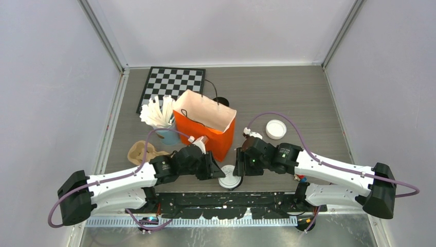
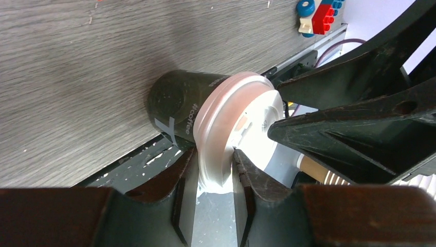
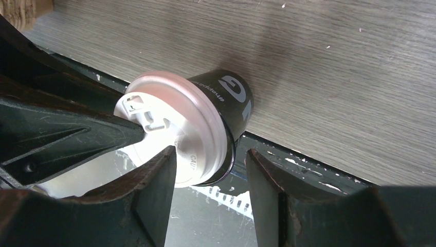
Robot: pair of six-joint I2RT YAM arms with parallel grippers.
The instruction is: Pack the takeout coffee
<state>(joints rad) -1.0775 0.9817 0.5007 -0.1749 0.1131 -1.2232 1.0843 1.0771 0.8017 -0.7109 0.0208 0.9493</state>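
Cup [image 2: 175, 103] at near table [image 1: 288, 98] edge, capped | left gripper [image 2: 212, 162] part open, astride lid [image 2: 231, 118] rim | right gripper [image 3: 211, 164] released, astride lid | likely seating lid: squeeze evenly, keep cup upright before lifting to bag [image 1: 205, 138]

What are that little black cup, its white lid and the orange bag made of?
Cup: probably paper, matte black, printed lettering. Lid: thin plastic, slightly translucent white, moulded rim and sip tab. Orange bag: likely paper, stiff creased sides, pale inside.

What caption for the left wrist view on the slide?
Left gripper straddles the white lid on a black coffee cup.
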